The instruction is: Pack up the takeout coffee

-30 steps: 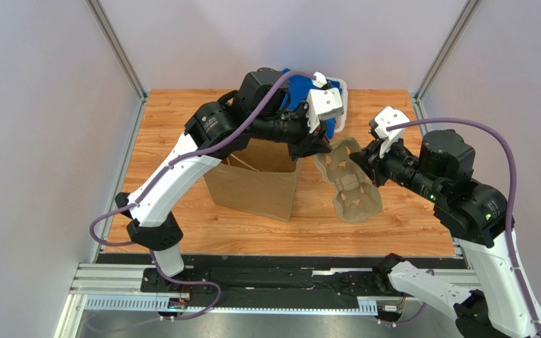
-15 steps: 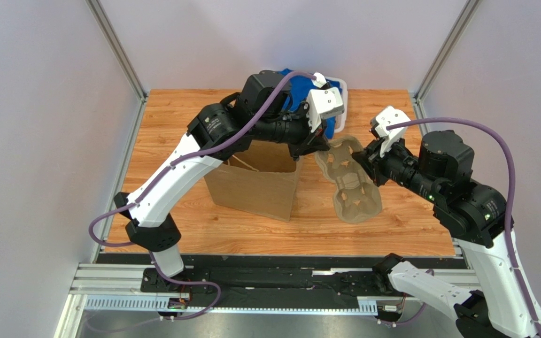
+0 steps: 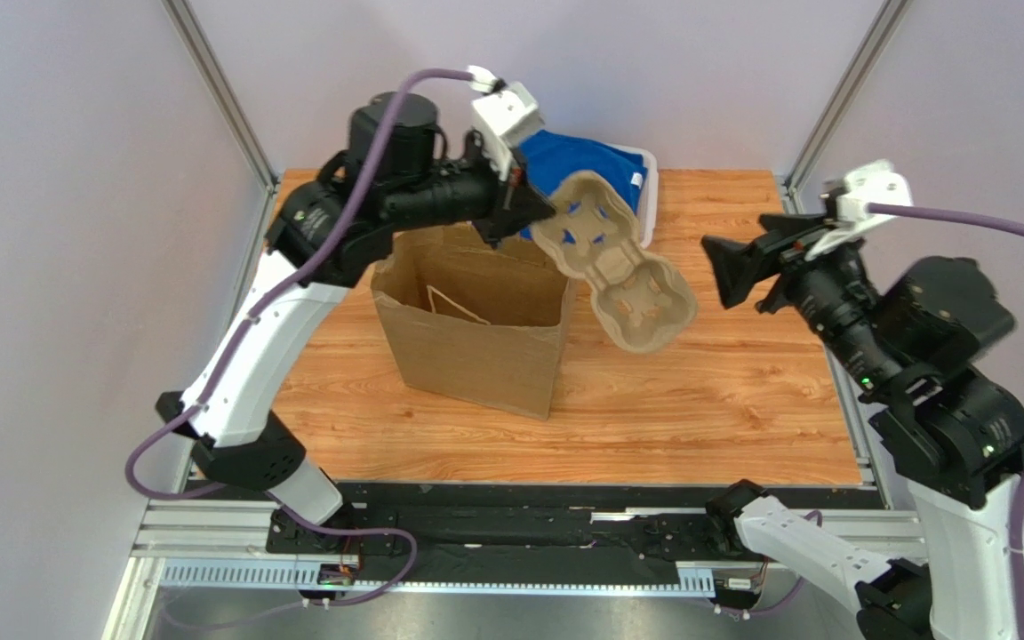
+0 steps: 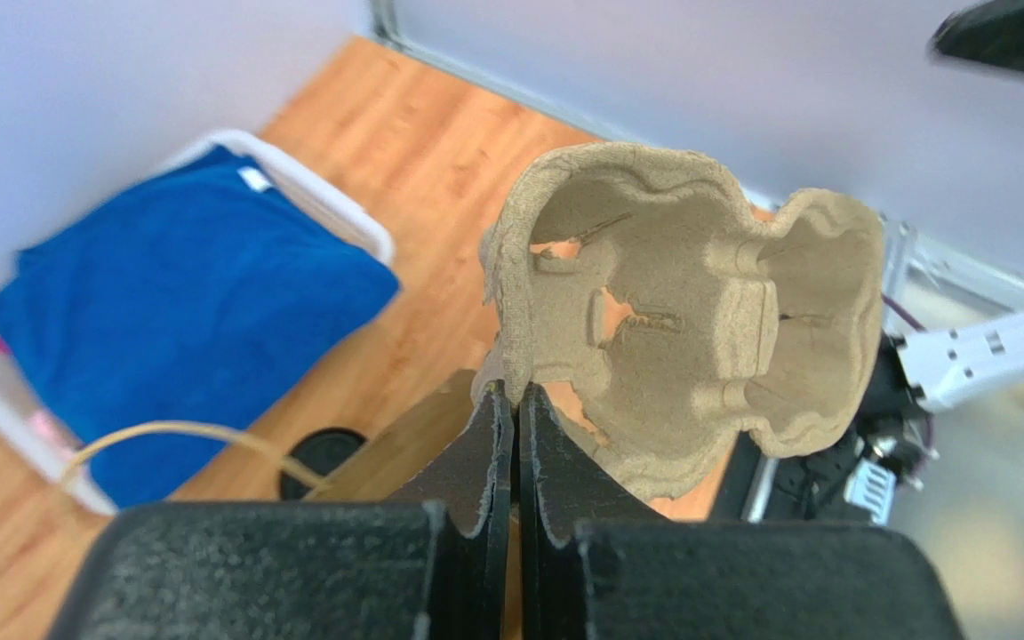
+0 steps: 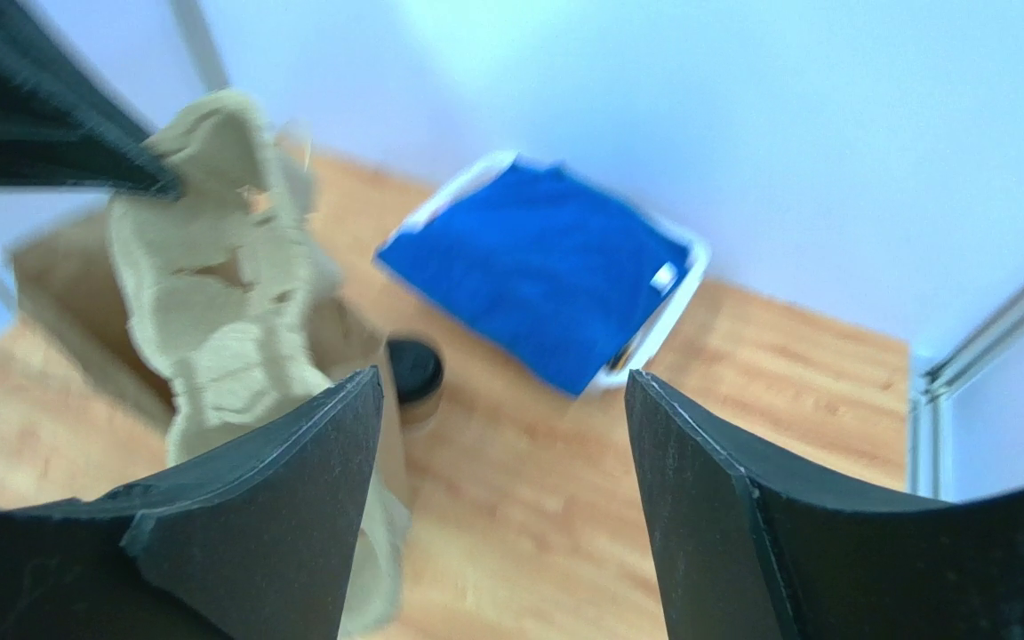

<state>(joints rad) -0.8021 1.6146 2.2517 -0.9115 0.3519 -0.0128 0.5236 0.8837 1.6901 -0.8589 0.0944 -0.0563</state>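
The left jaws are clamped on the rim of a tan moulded-pulp cup carrier (image 3: 615,274), held aloft — the right jaws stand wide apart, empty. The kraft-brown paper cup with round black plastic lid (image 5: 413,371) stands on the wooden desk (image 3: 745,387) below the left jaws, beside a tall brown paper bag (image 3: 477,347).

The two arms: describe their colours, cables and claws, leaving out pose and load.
The left arm and right arm share one build: white shells on the long links, black cylindrical joints. A purple cable loops outside each, up to a white camera block on the wrist. The left claw and right claw are black, with flat, grainy-textured fingers.
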